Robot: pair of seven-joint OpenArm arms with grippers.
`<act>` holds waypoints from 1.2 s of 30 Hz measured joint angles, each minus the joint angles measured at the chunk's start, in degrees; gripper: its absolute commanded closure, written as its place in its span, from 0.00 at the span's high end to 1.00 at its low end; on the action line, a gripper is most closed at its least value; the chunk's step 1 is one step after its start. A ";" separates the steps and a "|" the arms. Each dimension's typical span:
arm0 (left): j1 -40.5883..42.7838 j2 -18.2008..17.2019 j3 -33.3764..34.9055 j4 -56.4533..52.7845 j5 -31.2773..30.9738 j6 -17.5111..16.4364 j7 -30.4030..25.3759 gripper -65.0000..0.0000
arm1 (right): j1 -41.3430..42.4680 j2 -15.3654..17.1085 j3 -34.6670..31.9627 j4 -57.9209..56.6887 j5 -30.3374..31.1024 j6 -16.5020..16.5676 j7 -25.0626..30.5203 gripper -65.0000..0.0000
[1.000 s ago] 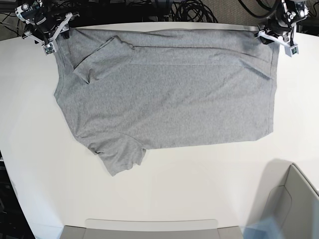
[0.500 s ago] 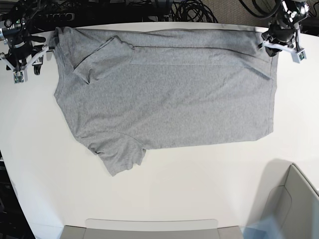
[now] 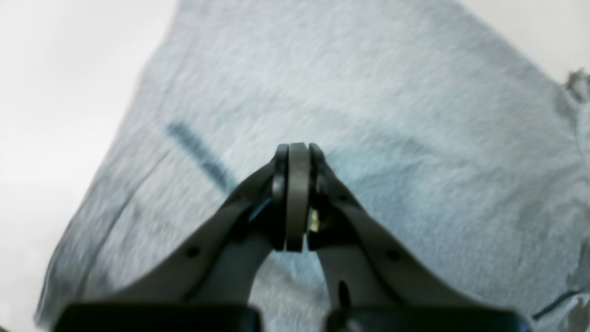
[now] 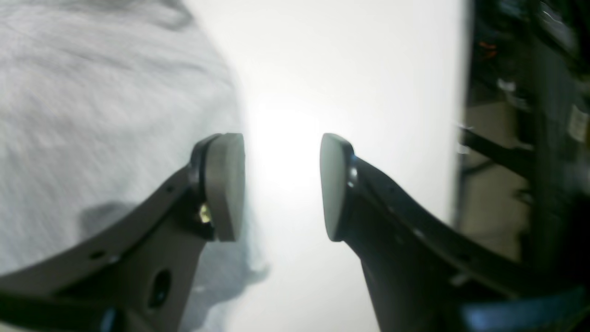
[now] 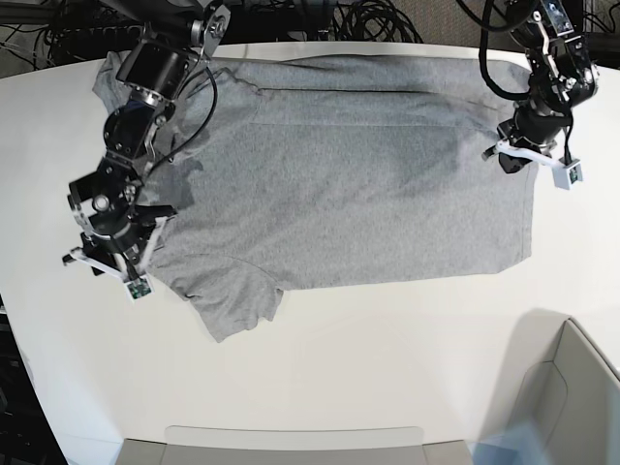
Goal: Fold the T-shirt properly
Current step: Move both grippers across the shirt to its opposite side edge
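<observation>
The heather-grey short-sleeved cotton T-shirt (image 5: 339,174) lies flat across the frame's upper middle, long axis left to right. At lower left, the right gripper (image 4: 281,184) hangs spread and empty beside its sleeve edge. At upper right, the left gripper (image 3: 297,193) hovers pinched together, empty, over the hem end.

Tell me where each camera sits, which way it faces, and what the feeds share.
Base: overhead, looking down at the table, the T-shirt and both arms.
Left wrist: behind the left gripper, looking down; jaws shut, over the shirt.
Right wrist: behind the right gripper; jaws open over bare table at the shirt's edge, dark clutter beyond.
All three show the shirt; base shows both grippers.
</observation>
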 measured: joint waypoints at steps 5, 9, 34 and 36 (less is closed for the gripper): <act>-0.15 -0.20 0.00 0.00 0.26 0.02 0.72 0.00 | 4.28 0.22 -2.03 -13.51 -0.72 0.00 3.19 0.41; -0.20 -0.33 0.42 0.00 0.46 0.02 0.66 0.00 | 5.16 0.20 -2.32 -23.41 -0.57 -0.09 10.10 0.41; -0.39 -5.16 8.50 -1.73 0.37 0.00 0.46 0.00 | -12.33 -0.13 -2.23 1.88 8.17 -2.75 3.69 0.42; -0.52 -5.14 8.79 -1.73 0.04 -0.02 0.46 0.00 | -10.03 -0.31 -2.29 4.24 7.89 -2.78 3.52 0.42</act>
